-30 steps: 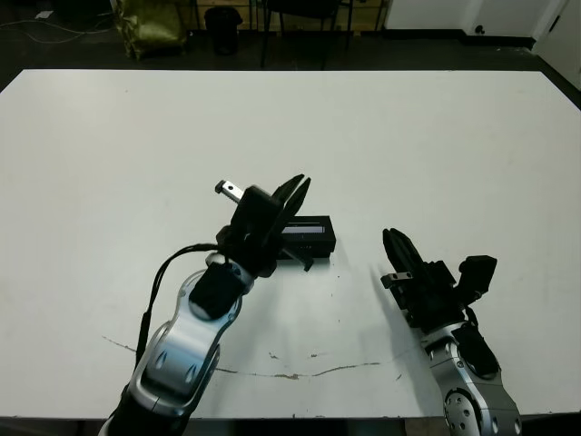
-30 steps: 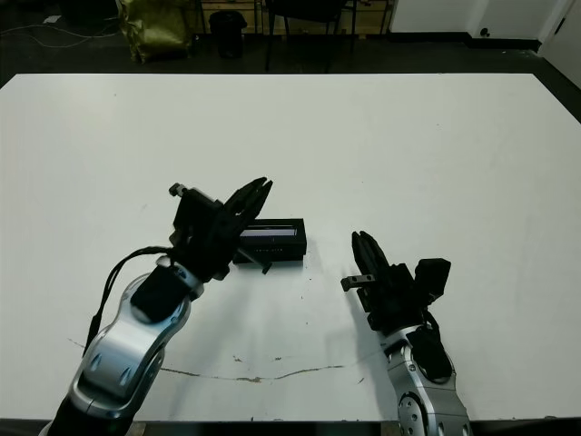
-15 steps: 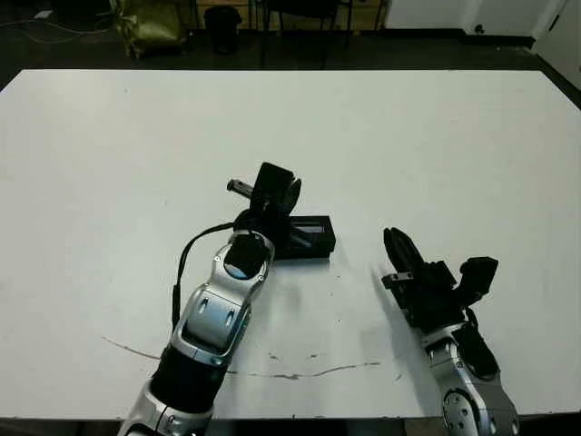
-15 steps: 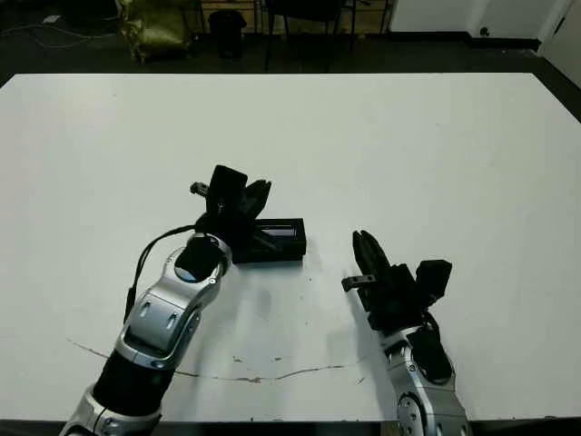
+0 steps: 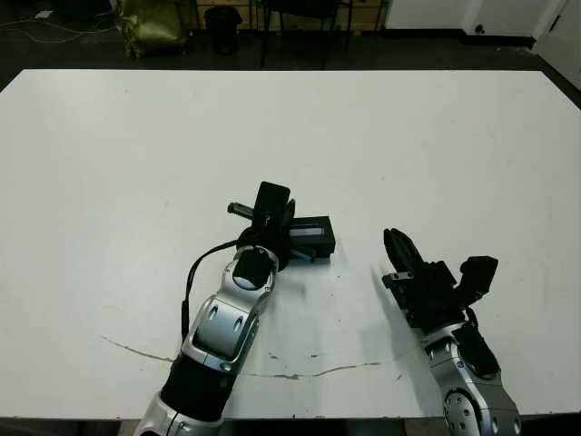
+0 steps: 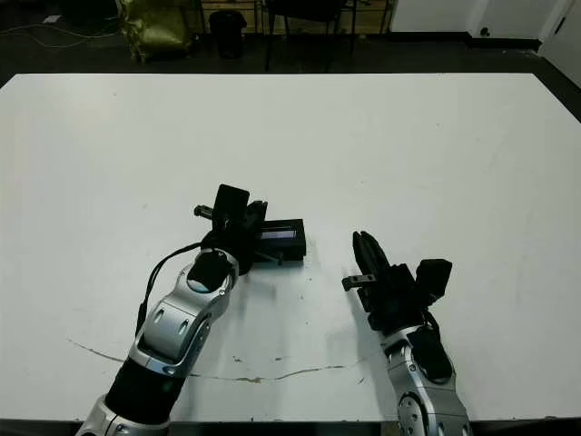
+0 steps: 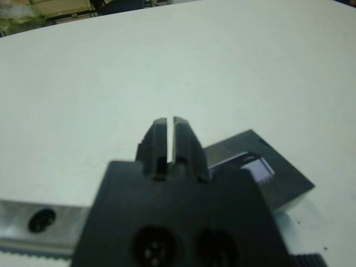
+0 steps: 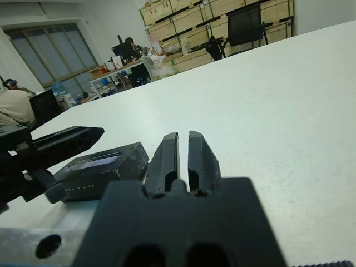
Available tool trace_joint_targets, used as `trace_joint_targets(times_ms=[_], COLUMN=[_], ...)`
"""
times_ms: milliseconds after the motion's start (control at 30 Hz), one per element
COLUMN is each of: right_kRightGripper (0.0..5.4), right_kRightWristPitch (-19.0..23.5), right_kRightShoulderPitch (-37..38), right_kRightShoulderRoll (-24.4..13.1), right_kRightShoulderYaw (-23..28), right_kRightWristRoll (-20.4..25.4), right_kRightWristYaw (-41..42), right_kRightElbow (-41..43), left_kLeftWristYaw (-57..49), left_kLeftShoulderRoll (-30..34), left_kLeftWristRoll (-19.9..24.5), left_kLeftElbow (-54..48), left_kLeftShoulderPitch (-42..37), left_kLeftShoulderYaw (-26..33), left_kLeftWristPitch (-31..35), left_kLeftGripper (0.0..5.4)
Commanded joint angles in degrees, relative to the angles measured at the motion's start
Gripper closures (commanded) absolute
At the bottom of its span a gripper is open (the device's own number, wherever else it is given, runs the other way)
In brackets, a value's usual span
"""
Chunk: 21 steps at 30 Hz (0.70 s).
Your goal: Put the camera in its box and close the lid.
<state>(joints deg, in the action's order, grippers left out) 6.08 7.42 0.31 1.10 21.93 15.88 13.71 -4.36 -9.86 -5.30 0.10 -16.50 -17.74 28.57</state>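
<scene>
While lid point(image 5: 311, 234) sits unmoved | left claw point(image 5: 289, 238) lowered onto it

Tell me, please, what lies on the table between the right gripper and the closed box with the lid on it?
Nothing: between the right gripper and the lid only bare white table shows, in both eye views. The left gripper is at the lid's other end.

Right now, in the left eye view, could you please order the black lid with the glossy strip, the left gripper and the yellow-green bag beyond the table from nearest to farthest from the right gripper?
1. The black lid with the glossy strip, to the left of the right gripper.
2. The left gripper, at the lid's left end, slightly farther.
3. The yellow-green bag, beyond the table's far left edge, farthest.
</scene>
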Motion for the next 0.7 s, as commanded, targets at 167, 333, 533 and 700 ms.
trace_joint_targets(times_ms=[167, 333, 533, 700], right_kRightGripper=[5.40, 5.40, 5.40, 5.40], right_kRightWristPitch=[1.2, 0.8, 1.1, 1.4], right_kRightShoulderPitch=[0.9, 0.8, 0.8, 1.0], right_kRightShoulderRoll=[-0.2, -0.6, -0.5, -0.6], right_kRightShoulderYaw=[0.4, 0.4, 0.2, 0.1], right_kRightWristRoll=[1.0, 0.7, 1.1, 0.4], right_kRightWristYaw=[-0.2, 0.1, 0.2, -0.5], right_kRightElbow=[0.0, -0.4, -0.4, 0.1], left_kLeftWristYaw=[-5.8, -7.0, -6.3, -6.4], left_kLeftShoulderRoll=[-2.6, -2.1, -2.0, -2.3], left_kLeftWristRoll=[-0.6, 0.1, 0.8, 1.1], left_kLeftElbow=[12.9, 17.4, 18.4, 17.4], left_kLeftShoulderPitch=[4.1, 3.7, 3.4, 3.9], left_kLeftShoulderYaw=[-0.4, 0.5, 0.5, 0.1], left_kLeftWristPitch=[-5.4, -7.5, -7.2, -6.2], left_kLeftGripper=[5.37, 5.37, 5.37, 5.37])
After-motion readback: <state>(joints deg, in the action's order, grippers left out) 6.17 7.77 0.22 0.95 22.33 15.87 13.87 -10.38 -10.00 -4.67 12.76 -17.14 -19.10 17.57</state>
